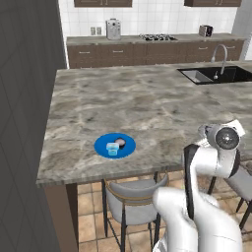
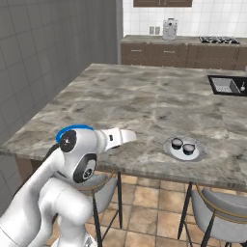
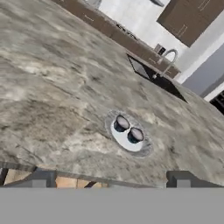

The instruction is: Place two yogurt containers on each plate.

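Four small yogurt cups sit upright on two plates on a marble-patterned bench. On the bright blue plate (image 1: pixel 114 146), near the bench's front edge toward its left end, stand a translucent light blue cup (image 1: pixel 112 150) and a dark cup with a pale top (image 1: pixel 120 143), just beside each other; the dark one is slightly farther from the edge. On the pale grey-white plate (image 2: pixel 184 148), also near the front edge and well apart from the blue one, stand two more dark cups: one (image 2: pixel 177 144) to the left and the other (image 2: pixel 188 149) to the right, side by side and close together. All four cups are round with their tops facing up, so none has a clear long axis.

The white arm rises from below the bench's front edge, bends at a dark-jointed elbow and reaches forward, its hand held above the edge between the two plates. In the hand view the gripper (image 3: pixel 111 181) looks down and forward over the bench toward the grey-white plate (image 3: pixel 144 148) and its two dark cups (image 3: pixel 121 124) (image 3: pixel 135 135). The jaws stand wide apart with nothing between them, and they touch no cup.

Farther back on the bench's right side is a dark sink (image 1: pixel 216 75) with a curved faucet (image 1: pixel 221 56). Grey stools (image 1: pixel 129 194) stand under the bench's front edge.
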Motion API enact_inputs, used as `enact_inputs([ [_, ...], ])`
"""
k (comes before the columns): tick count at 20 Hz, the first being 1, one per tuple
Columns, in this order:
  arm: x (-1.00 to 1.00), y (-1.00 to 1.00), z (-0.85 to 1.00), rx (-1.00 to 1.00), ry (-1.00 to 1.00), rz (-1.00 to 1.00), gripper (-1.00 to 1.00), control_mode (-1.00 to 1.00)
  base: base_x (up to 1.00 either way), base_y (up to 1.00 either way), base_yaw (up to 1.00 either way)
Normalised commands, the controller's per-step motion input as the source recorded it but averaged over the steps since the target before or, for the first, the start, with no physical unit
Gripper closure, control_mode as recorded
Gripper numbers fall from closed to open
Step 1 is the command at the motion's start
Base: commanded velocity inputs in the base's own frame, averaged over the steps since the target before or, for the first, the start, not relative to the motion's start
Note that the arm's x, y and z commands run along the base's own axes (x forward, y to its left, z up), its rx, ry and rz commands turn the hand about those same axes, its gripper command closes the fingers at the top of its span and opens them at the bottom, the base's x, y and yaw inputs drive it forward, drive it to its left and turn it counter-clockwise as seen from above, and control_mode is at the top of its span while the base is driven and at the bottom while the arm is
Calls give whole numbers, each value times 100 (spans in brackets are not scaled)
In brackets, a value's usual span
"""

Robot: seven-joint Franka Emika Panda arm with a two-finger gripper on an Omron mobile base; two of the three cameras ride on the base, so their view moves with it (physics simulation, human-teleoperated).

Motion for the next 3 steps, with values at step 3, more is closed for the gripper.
enact_inputs([
  [3, 72, 100, 58, -35, 62, 2, -100, -100, 0, 0, 0],
])
